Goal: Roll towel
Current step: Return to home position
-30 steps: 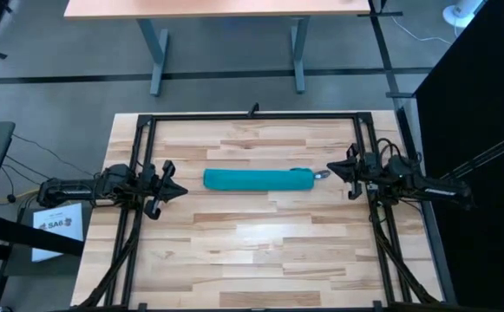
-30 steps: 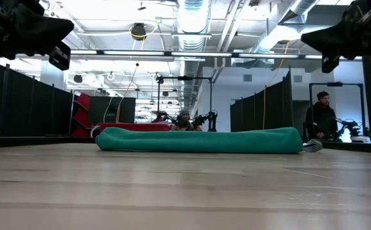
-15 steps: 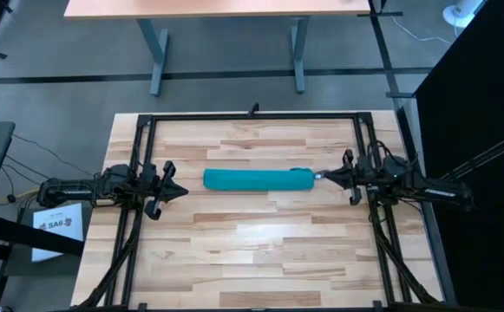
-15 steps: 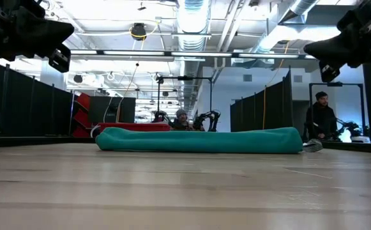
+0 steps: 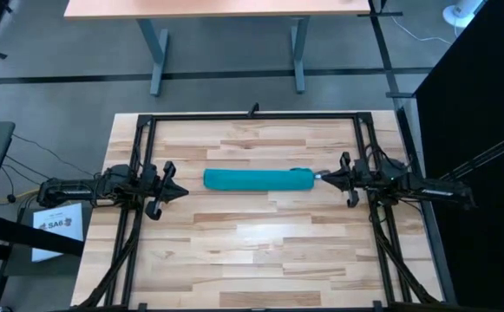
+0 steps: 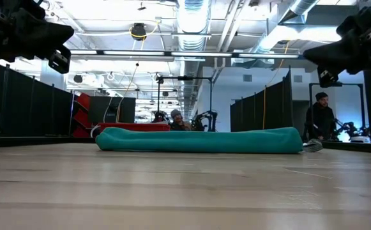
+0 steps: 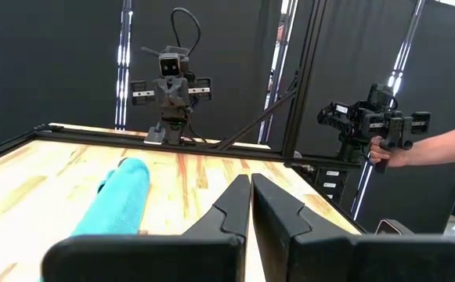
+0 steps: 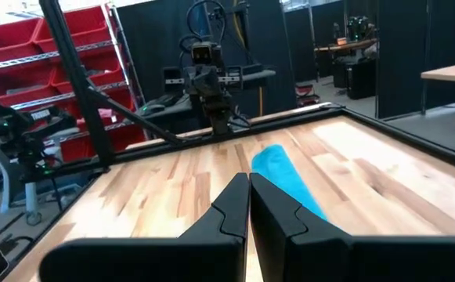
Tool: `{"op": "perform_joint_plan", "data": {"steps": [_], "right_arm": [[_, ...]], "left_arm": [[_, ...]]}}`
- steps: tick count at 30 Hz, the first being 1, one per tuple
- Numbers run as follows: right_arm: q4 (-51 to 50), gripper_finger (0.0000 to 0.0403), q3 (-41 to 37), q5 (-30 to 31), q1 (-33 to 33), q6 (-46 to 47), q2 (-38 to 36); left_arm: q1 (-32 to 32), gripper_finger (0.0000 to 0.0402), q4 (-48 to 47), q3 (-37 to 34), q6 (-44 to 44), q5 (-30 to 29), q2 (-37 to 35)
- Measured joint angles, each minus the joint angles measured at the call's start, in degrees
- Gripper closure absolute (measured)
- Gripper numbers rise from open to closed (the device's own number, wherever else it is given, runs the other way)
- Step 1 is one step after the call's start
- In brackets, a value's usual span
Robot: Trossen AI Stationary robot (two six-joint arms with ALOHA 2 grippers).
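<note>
Teal and rolled into a long tube, the towel (image 5: pixel 258 179) lies on the desk (image 5: pixel 260 243) between both arms, with the left fingers (image 7: pixel 229 213) pressed together, raised and clear of one end, and the right fingers (image 8: pixel 230 207) likewise closed, raised near the other end.

The rolled towel (image 6: pixel 199 140) lies on the table (image 6: pixel 185 191); my left gripper (image 6: pixel 65 30) and right gripper (image 6: pixel 313 52) hang high off either end.

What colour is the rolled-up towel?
The towel is plain teal, no pattern. It shows best in the high view.
</note>
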Motion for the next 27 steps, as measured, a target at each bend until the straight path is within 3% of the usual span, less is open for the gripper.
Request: {"op": "perform_joint_plan", "data": {"steps": [6, 27], "right_arm": [[-0.7, 0.0403, 0.0, 3.2, -0.1, -0.3, 0.0], [-0.8, 0.0403, 0.0, 3.4, 0.0, 3.5, 0.0]], "left_arm": [[0.0, 0.0402, -2.7, -0.2, -0.1, -0.1, 0.0], [0.0, 0.0402, -4.5, -0.2, 7.0, -4.5, 0.1]]}}
